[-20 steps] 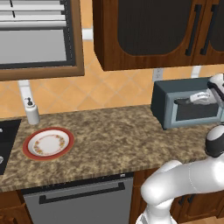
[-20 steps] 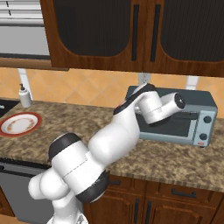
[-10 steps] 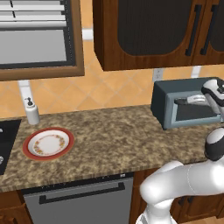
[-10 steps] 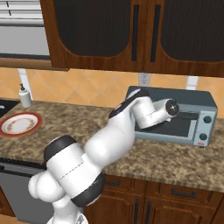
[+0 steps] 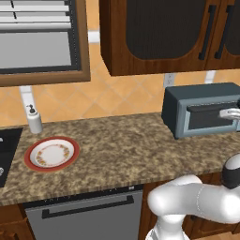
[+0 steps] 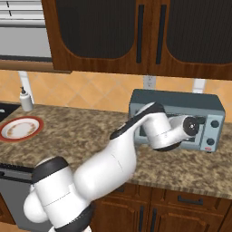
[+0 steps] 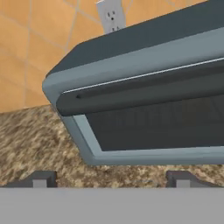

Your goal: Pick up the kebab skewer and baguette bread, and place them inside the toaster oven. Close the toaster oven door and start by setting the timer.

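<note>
Facing the shut toaster oven door (image 7: 153, 113), wide-spread pincer (image 7: 111, 178) empty, just before it.

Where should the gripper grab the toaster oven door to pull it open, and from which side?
Grip the bar handle along the top edge of the shut toaster oven door, coming straight in from the front. The bar stands proud of the glass, so open fingers could likely straddle it.

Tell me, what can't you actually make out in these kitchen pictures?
- Inside the boxy blue-grey toaster oven: its grey-framed glass door is up and the glass is too dark in the hand view.
- The oven's right end: cut off by the left base view's edge.
- The door front in the right base view: the white arm covers much of it.
- The pattern on the red-rimmed white plate: too small.
</note>
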Available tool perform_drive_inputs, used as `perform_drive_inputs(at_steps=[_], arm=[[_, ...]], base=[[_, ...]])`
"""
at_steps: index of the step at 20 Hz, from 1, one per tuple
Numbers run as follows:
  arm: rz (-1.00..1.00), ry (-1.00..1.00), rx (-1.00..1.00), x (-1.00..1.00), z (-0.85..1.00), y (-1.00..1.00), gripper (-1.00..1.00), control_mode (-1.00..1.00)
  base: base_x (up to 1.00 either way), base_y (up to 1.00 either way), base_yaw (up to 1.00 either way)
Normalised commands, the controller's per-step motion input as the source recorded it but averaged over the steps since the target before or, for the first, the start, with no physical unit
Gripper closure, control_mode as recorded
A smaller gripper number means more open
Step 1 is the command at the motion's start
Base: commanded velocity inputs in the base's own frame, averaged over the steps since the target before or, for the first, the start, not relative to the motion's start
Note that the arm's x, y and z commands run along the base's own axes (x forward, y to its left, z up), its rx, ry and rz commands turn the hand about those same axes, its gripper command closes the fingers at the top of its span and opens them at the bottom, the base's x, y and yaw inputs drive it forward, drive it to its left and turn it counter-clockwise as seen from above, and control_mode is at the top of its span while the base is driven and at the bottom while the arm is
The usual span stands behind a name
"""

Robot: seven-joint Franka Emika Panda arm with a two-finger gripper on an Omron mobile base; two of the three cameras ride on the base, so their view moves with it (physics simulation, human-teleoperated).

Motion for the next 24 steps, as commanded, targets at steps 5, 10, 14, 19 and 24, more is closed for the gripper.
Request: perform_drive_inputs(at_steps=[5, 10, 14, 19, 24], arm=[[-0.25, 0.06, 0.17, -0.35, 0.23, -0.69, -1.0, -1.0], [-0.25, 0.07, 0.14, 0.0, 0.05, -0.81, -1.0, -1.0], [-0.14, 0.0, 0.03, 0.01, -0.19, -0.94, -1.0, -1.0], [-0.1, -0.02, 0.04, 0.01, -0.64, -0.5, -1.0, -1.0], [-0.1, -0.01, 0.18, 0.21, -0.17, -0.4, -1.0, -1.0]], base=[[0.0, 0.0, 0.0], [0.0, 0.0, 0.0], [0.0, 0.0, 0.0], [0.0, 0.0, 0.0], [0.0, 0.0, 0.0]])
